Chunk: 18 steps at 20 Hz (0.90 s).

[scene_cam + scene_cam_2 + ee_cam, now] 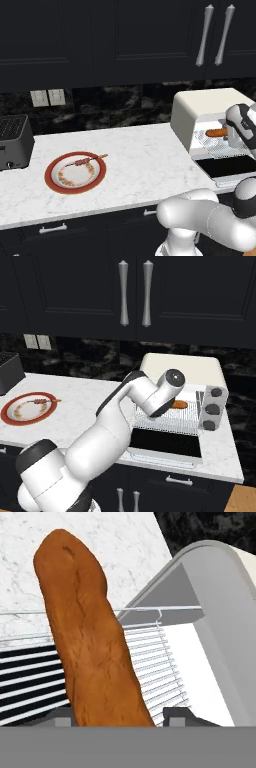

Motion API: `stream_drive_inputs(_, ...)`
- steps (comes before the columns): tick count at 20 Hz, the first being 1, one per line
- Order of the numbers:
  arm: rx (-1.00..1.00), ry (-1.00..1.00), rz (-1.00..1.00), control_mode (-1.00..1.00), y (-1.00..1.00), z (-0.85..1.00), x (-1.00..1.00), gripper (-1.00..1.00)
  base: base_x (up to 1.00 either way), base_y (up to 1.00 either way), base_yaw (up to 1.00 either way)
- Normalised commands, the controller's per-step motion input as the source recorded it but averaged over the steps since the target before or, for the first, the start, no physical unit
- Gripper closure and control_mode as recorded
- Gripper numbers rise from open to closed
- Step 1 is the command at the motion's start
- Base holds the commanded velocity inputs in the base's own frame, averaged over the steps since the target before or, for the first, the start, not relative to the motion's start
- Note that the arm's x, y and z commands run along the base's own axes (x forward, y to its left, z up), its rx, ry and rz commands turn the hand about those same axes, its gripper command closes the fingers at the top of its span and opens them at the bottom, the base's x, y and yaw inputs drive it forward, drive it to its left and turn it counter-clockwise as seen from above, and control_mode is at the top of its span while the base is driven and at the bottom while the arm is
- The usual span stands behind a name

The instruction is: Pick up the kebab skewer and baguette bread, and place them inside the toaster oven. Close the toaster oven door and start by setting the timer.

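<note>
While the arm hides much of the toaster oven [210, 373], the tool [116, 718] grasps the baguette bread [85, 632].

Orange-brown baguette bread [90, 637], cream-white toaster oven [200, 107], red-rimmed plate [52, 180].

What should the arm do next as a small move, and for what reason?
Probably lower the baguette a little onto the wire rack and open the gripper. The loaf sits between the fingertips, above the rack at the oven mouth, while the skewer waits on the plate.
</note>
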Motion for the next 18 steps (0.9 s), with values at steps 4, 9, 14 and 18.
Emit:
stream_drive_inputs(4, 0.00, 0.00, 0.00, -1.00, -0.16, -0.12, 0.39, 1.00, 0.00, 0.00, 0.00)
stream_drive_inputs(9, 0.00, -0.02, 0.00, -1.00, -0.18, -0.23, 0.28, 1.00, 0.00, 0.00, 0.00)
stream_drive_inputs(14, 0.00, -0.04, 0.00, -1.00, -0.21, -0.17, 0.18, 1.00, 0.00, 0.00, 0.00)
stream_drive_inputs(18, 0.00, -0.02, 0.00, -1.00, -0.11, -0.14, 0.13, 1.00, 0.00, 0.00, 0.00)
